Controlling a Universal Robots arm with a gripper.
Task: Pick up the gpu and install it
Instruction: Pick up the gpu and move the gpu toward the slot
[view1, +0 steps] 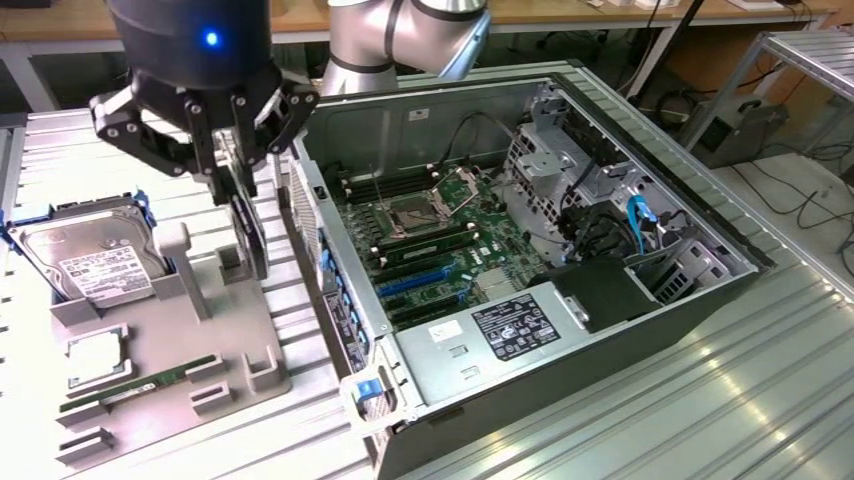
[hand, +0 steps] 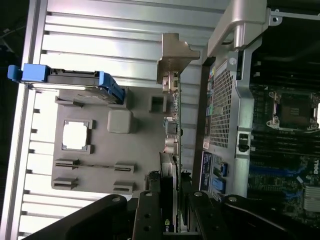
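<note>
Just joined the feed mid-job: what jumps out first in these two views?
The open computer case dominates the middle of the exterior view, its motherboard exposed. On the exterior view's left, the gripper is closed on the gpu, holding it on edge over the grey tray. A hard drive stands on the tray.

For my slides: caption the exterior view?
Claw grips the gpu upright over the grey tray, beside the open computer case.

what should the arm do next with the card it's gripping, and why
Probably raise it and carry it over the computer case wall, toward the exterior view's right. The gripper is shut on the card, which hangs on edge above the grey tray, outside the case that holds the blue slots.
</note>
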